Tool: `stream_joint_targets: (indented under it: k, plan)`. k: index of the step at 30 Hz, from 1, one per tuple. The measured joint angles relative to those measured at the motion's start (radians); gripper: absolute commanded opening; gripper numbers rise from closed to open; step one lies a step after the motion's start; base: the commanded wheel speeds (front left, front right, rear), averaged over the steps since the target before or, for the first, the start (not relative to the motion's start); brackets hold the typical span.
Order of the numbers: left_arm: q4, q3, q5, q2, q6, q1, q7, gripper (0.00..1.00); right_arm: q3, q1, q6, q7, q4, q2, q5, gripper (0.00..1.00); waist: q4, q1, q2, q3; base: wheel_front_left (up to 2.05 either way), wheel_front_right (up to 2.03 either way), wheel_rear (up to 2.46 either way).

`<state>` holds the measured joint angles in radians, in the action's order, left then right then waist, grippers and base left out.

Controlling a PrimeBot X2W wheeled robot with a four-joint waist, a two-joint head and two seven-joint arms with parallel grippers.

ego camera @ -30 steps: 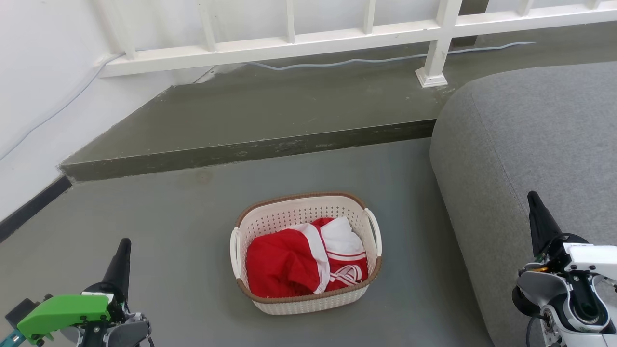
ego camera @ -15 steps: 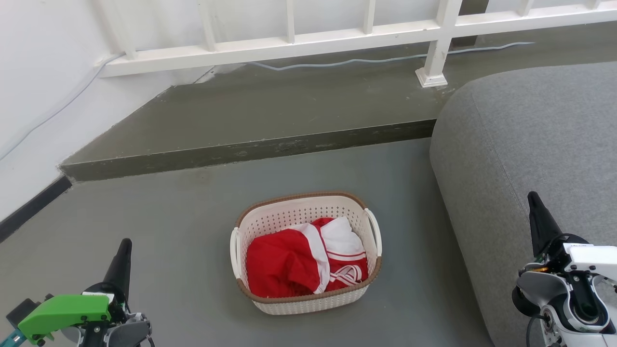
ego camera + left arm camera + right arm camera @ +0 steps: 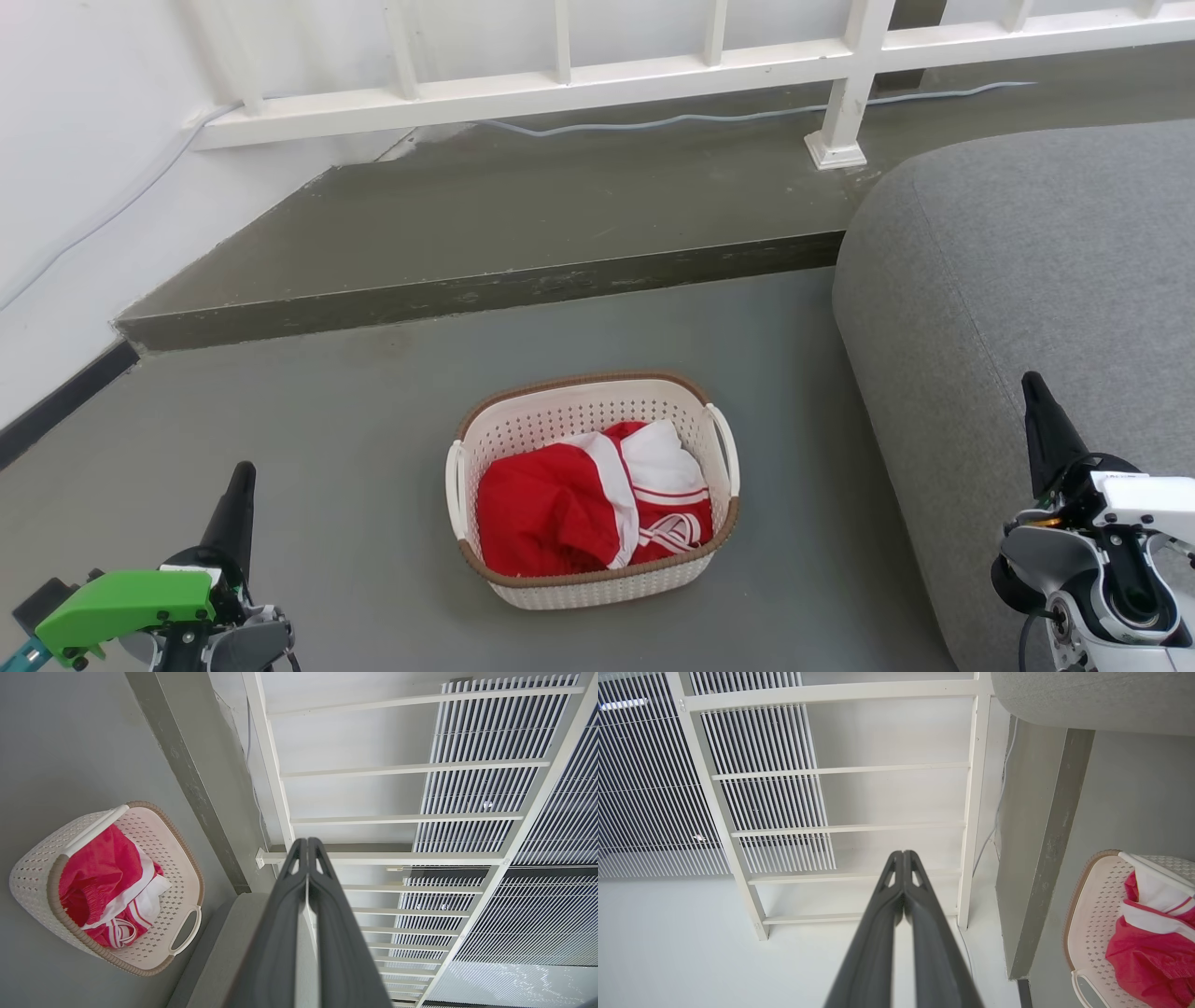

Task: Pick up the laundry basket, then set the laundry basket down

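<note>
1. In the left wrist view, the two dark fingers of our left gripper (image 3: 307,843) are pressed together along their length, with nothing between them.
2. In the right wrist view, the fingers of our right gripper (image 3: 903,854) are pressed together in the same way, tip to tip and holding nothing.
3. In the head view, our left gripper (image 3: 243,471) sits at the lower left above the grey floor (image 3: 355,429), pointing up the picture. Our right gripper (image 3: 1032,383) sits at the lower right in front of the grey sofa (image 3: 1027,261).
4. The laundry basket (image 3: 597,586) stands upright on the floor between our two grippers and well apart from both. It has cream perforated walls, a brown rim and a white loop handle on each short side. It is near the sofa's front edge, though they do not touch. It also shows in the left wrist view (image 3: 32,877) and the right wrist view (image 3: 1092,905).
5. A crumpled red and white garment (image 3: 551,513) lies inside the basket, below the rim.
6. Beyond the basket there is a raised concrete step (image 3: 485,289). A pale cable (image 3: 700,118) runs along it beneath a white railing (image 3: 560,89).
</note>
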<state>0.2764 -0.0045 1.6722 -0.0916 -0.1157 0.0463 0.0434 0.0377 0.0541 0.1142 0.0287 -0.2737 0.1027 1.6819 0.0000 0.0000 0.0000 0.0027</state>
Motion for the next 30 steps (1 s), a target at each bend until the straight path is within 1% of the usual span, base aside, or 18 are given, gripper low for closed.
stream_joint_targets:
  k: [7, 9, 30]
  plan:
    - [0.001, 0.001, 0.000, 0.001, 0.000, 0.001, 0.001, 0.00, 0.001, 0.000, 0.000, 0.000, -0.002, 0.000, 0.000, 0.00, 0.000, 0.0000, 0.0000, 0.000, 0.00, 0.00, 0.00]
    - [0.001, 0.001, 0.000, 0.002, -0.007, 0.001, 0.001, 0.00, 0.001, 0.000, 0.000, 0.000, -0.002, -0.001, 0.000, 0.00, 0.000, 0.0000, 0.0000, 0.000, 0.00, 0.00, 0.00]
    - [0.002, 0.003, 0.000, 0.002, -0.007, 0.001, 0.004, 0.00, 0.004, 0.000, 0.000, 0.008, -0.003, -0.001, 0.000, 0.00, 0.000, 0.0000, 0.0000, 0.000, 0.00, 0.00, 0.00]
